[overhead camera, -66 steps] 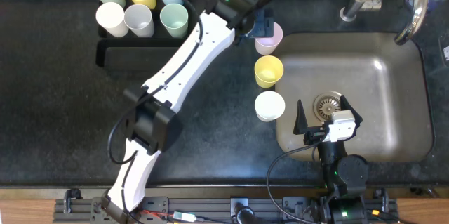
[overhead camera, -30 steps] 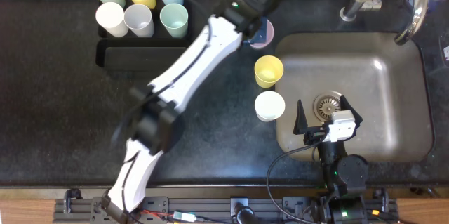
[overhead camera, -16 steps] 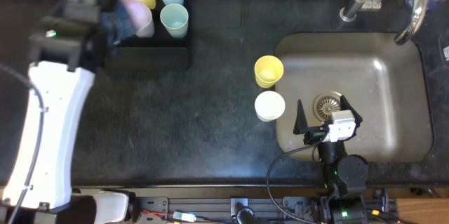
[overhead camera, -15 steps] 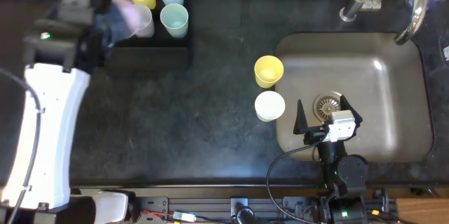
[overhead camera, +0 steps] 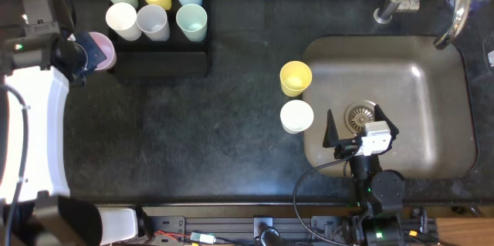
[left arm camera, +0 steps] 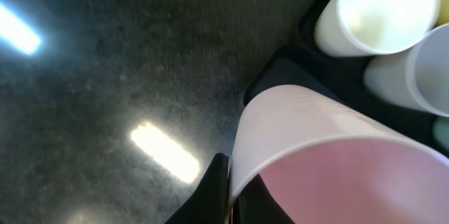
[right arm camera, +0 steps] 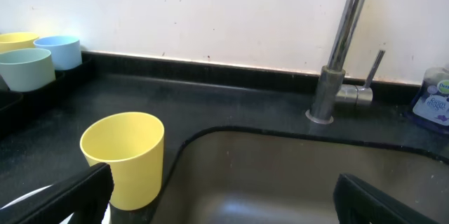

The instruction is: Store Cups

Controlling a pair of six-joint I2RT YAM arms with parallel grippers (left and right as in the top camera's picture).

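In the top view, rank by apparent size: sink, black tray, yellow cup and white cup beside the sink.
1. sink
2. black tray
3. yellow cup and white cup: about equal, so unranked.

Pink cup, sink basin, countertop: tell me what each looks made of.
The pink cup looks like thin matte plastic: its wall lets light through. The sink basin seems brushed stainless steel, by its dull grey sheen. The countertop is dark, speckled and glossy, mirroring lights: polished stone or a laminate imitation.
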